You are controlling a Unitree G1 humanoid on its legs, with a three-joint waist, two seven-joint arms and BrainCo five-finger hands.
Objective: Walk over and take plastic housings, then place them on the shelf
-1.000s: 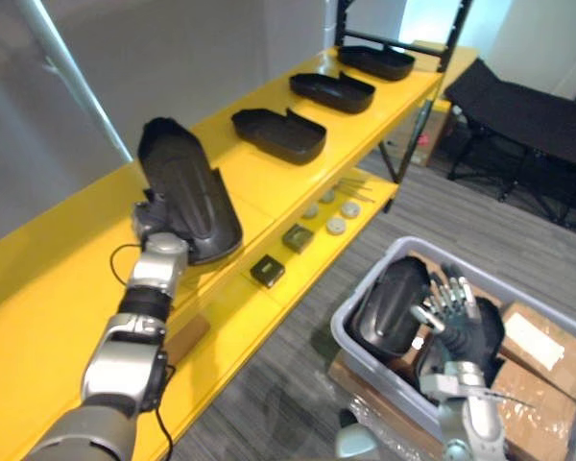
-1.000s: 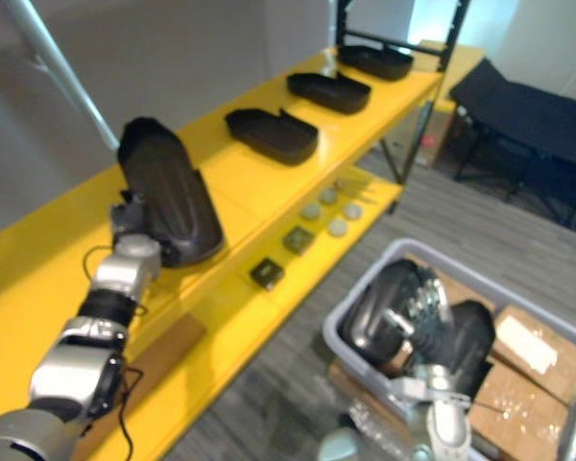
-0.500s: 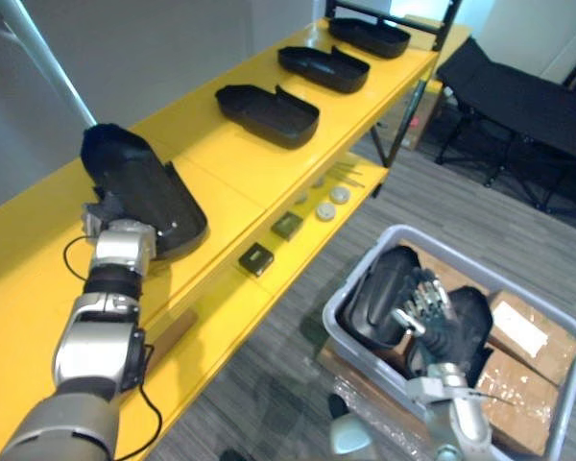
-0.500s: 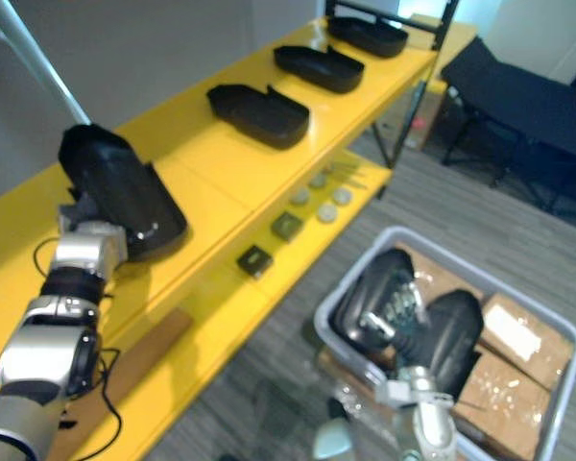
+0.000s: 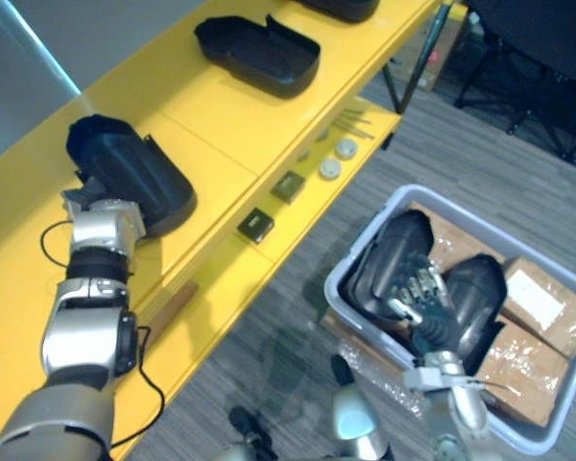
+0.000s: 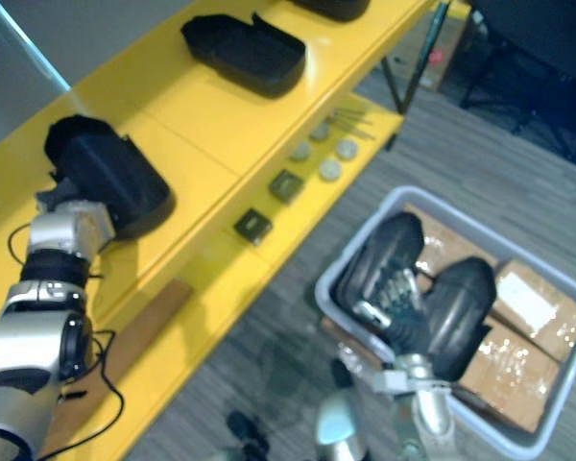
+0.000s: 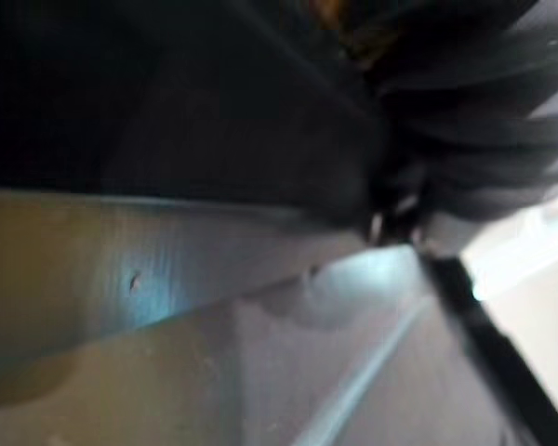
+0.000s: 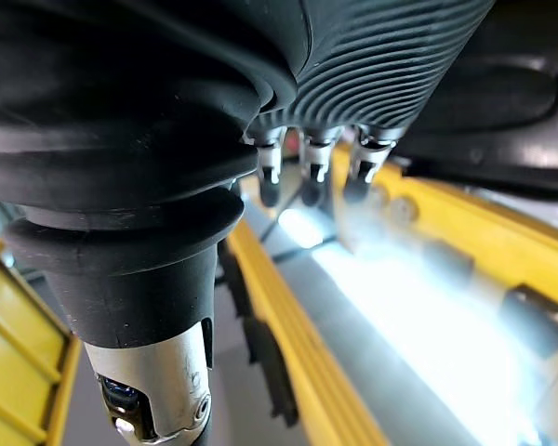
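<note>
Lying on the shelf (image 5: pixel 221 125), the housing (image 5: pixel 125 168) points crosswise.

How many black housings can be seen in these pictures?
5 housings: one at the left hand, one farther along the shelf, one cut by the view's edge, two in the bin; more may hide below.

Blk housing (image 5: pixel 130 173) — yellow shelf (image 5: pixel 211 125) — grey bin (image 5: pixel 366 238)

Setting: workshop or factory storage area. Evidence: long yellow metal shelf (image 5: pixel 211 125) carrying black moulded plastic housings (image 5: pixel 259 53); grey plastic parts bin (image 5: pixel 363 242) with brown cardboard boxes (image 5: pixel 557 322).
</note>
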